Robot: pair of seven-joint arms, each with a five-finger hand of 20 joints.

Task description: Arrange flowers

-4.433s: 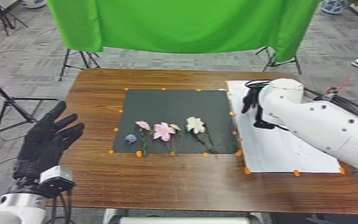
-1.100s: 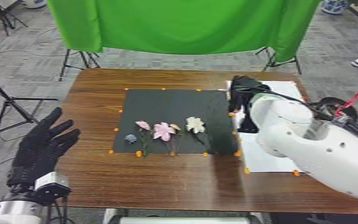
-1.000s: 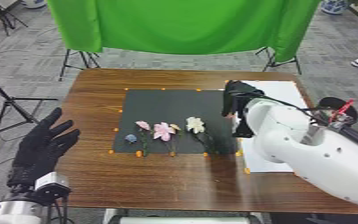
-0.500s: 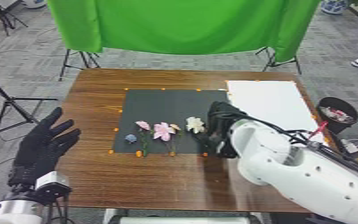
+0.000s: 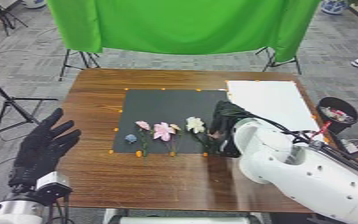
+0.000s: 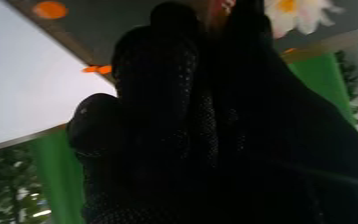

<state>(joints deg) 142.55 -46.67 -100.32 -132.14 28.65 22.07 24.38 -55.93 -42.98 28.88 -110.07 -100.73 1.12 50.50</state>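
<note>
A dark mat spans the frame's centre. Lower left, the left hand hangs relaxed. Right of centre, the right hand pinches a reddish flower beside the white flower; a glove snagging petals on release could drag either askew.

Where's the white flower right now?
In the head view, the white flower is on the near part of the dark mat, between the large pink flower and the right hand.
</note>
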